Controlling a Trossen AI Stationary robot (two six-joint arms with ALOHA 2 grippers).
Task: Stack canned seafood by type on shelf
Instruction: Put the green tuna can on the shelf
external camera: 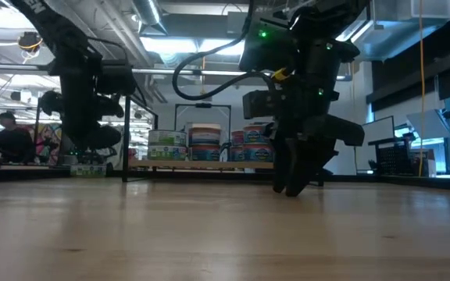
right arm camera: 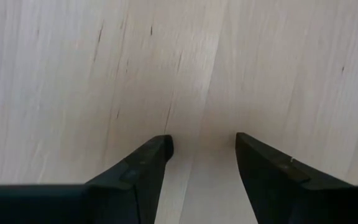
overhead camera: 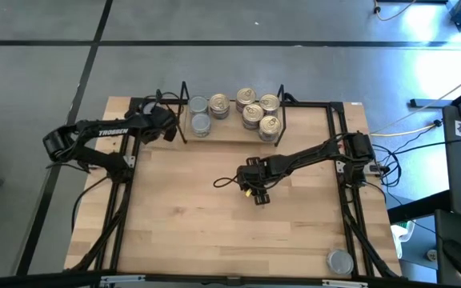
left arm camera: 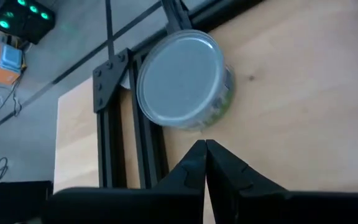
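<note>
Seven tins (overhead camera: 246,110) racked on shelf (overhead camera: 184,110) at 12 o'clock; one silver-lidded stray (overhead camera: 340,261) at 5, another by left gripper. Right gripper (overhead camera: 259,197) spread, empty, mid-table. Left gripper (left arm camera: 205,163) pressed together beside shelf. Next: fetch stray.

tins (overhead camera: 246,110) on shelf (overhead camera: 232,136) (two strays (overhead camera: 340,261))

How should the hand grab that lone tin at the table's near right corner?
Come straight down on the tin and pinch its round side wall across the middle. It sits upright, flat silver lid up, beside the rail, so keep the fingers clear of that side.
</note>
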